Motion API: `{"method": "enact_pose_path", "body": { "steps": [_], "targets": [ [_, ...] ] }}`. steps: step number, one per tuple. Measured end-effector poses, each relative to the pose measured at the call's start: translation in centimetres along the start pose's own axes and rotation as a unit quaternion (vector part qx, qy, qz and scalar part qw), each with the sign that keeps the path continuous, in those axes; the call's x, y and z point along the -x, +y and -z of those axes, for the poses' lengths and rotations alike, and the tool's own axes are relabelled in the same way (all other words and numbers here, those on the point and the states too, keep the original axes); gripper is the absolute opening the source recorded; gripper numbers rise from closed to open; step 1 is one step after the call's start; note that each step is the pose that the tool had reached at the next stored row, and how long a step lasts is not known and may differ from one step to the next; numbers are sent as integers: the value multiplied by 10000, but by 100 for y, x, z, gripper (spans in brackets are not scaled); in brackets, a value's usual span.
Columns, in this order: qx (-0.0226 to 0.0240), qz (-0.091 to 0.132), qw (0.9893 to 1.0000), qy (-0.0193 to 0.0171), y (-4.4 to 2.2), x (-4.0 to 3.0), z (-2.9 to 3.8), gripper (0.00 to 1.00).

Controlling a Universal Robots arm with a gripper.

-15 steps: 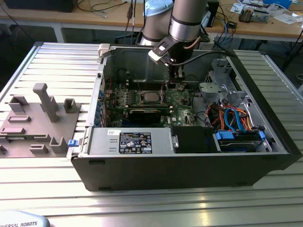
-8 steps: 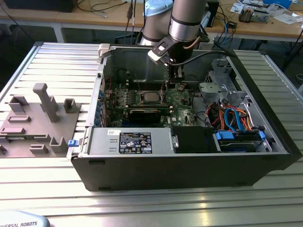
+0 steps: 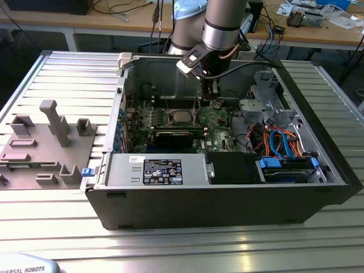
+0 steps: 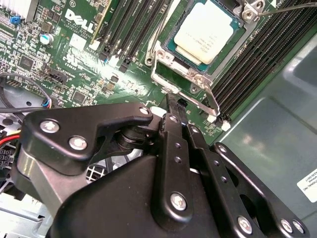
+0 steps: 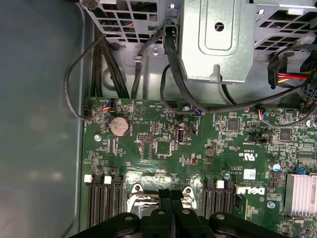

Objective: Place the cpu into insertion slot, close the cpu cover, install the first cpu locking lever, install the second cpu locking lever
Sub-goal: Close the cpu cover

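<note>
Inside the open computer case (image 3: 170,207), the gripper (image 4: 174,106), fingers (image 4: 176,148) pressed together and empty, is hovering just beside the insertion slot (image 4: 159,63), on the exterior view's right of it, where the cpu (image 4: 205,29) is lying.

1. A ribbed aluminium tabletop (image 3: 68,74) is seen across the exterior view, from nine o'clock through six to three o'clock.
2. A grey fixture plate (image 3: 34,153) with upright holders is laid on it at nine o'clock.
3. A wooden workbench (image 3: 114,21) is set behind, from eleven to one o'clock, strewn with cables (image 3: 122,8) and small clutter (image 3: 307,17).
4. A white bench leg (image 3: 70,38) is seen at eleven o'clock.
</note>
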State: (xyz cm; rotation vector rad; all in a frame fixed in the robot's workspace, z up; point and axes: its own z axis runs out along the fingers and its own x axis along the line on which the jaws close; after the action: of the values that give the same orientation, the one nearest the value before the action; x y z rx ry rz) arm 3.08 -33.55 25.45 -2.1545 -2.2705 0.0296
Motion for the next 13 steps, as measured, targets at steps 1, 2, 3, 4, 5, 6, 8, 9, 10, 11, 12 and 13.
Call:
{"method": "enact_pose_path", "body": {
  "steps": [1,2,3,4,5,6,8,9,10,11,12,13],
  "targets": [
    [0,0,10000,0,-2,0,0,11],
    [0,0,10000,0,-4,0,0,11],
    [0,0,10000,0,-7,0,-1,11],
    [0,0,10000,0,-10,0,-1,11],
    [0,0,10000,0,-12,-1,-1,11],
    [0,0,10000,0,-14,-1,-2,11],
    [0,0,10000,0,-20,-1,-2,11],
    [0,0,10000,-1,-23,-1,-3,11],
    [0,0,10000,0,-26,-1,-4,11],
    [0,0,10000,0,-28,-2,-4,11],
    [0,0,10000,0,-30,-2,-5,11],
    [0,0,10000,0,-31,-2,-5,11]
  ]
}}
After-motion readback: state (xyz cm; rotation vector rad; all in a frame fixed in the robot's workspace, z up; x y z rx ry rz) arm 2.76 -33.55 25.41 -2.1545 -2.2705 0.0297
